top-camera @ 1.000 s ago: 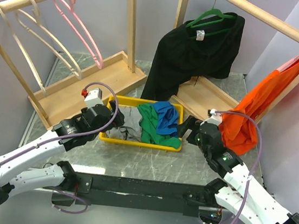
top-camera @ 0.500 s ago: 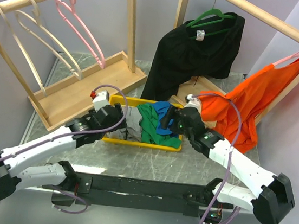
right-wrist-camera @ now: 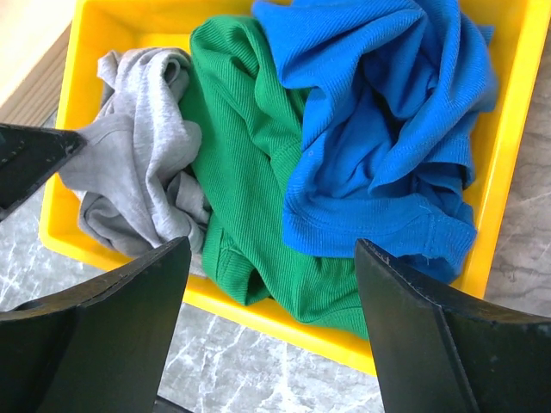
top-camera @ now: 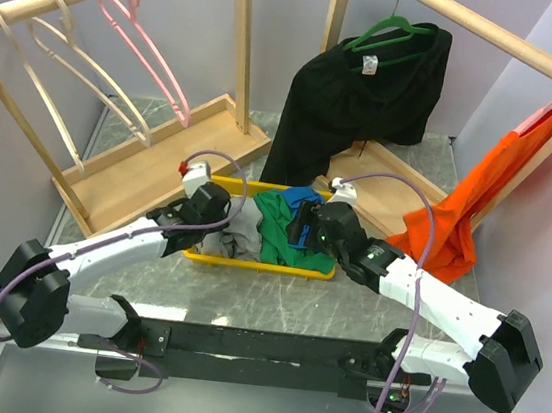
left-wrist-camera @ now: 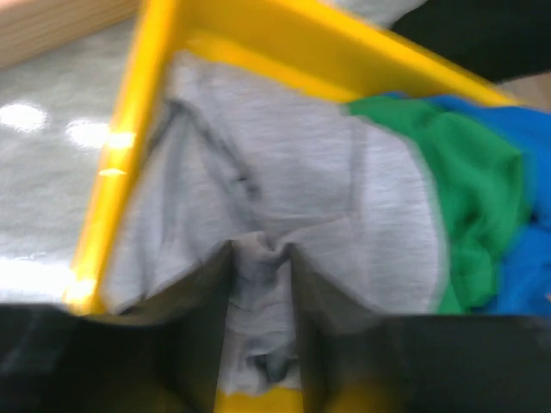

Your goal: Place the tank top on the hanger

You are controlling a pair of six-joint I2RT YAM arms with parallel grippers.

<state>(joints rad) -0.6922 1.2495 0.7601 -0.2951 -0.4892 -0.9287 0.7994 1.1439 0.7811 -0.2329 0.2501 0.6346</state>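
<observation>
The light-grey tank top (top-camera: 236,234) lies crumpled in the left end of a yellow bin (top-camera: 249,262). My left gripper (top-camera: 219,226) reaches into that end. In the left wrist view its jaws (left-wrist-camera: 261,249) are pinched on a raised fold of the tank top (left-wrist-camera: 284,163). My right gripper (top-camera: 304,226) hovers over the bin's middle, open, with nothing between its fingers (right-wrist-camera: 273,249); below it lie the tank top (right-wrist-camera: 138,163), a green garment (right-wrist-camera: 250,172) and a blue one (right-wrist-camera: 379,129). The pink hanger (top-camera: 145,39) hangs on the left wooden rail, far from both grippers.
Two cream hangers (top-camera: 61,69) hang beside the pink one. A black garment on a green hanger (top-camera: 360,96) hangs at the back. An orange top (top-camera: 468,200) hangs on the right rail, close to the right arm. Wooden rack bases flank the bin.
My left gripper pushed forward into the bin and closed from wide open onto the grey fabric. The right arm swung left from the orange top to above the bin.
</observation>
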